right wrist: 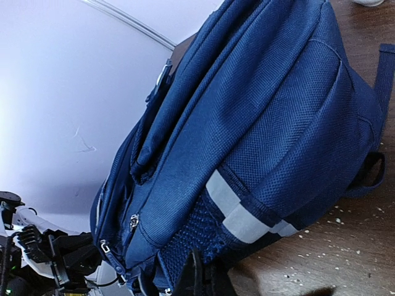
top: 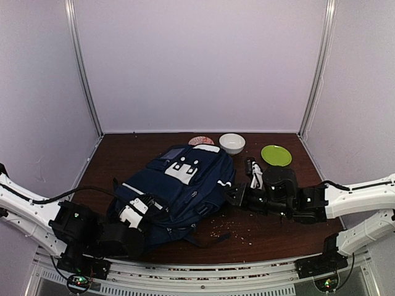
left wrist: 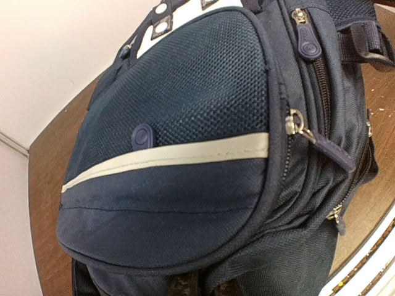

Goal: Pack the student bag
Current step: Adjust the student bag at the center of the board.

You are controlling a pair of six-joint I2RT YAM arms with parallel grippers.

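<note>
Bag (top: 185, 182) lies flat mid-table between my 2 grippers. Right gripper (top: 231, 196) is clenched at its side; I can confirm nothing held. Left gripper (top: 134, 211) is against its near corner, grip undeterminable. Zips look shut, so I judge packing unstarted.

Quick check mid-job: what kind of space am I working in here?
Likely a lab robot test booth, not a home: plain white wall panels in metal framing enclose a dark brown wooden tabletop, with the large navy-blue fabric backpack lying on it.
</note>
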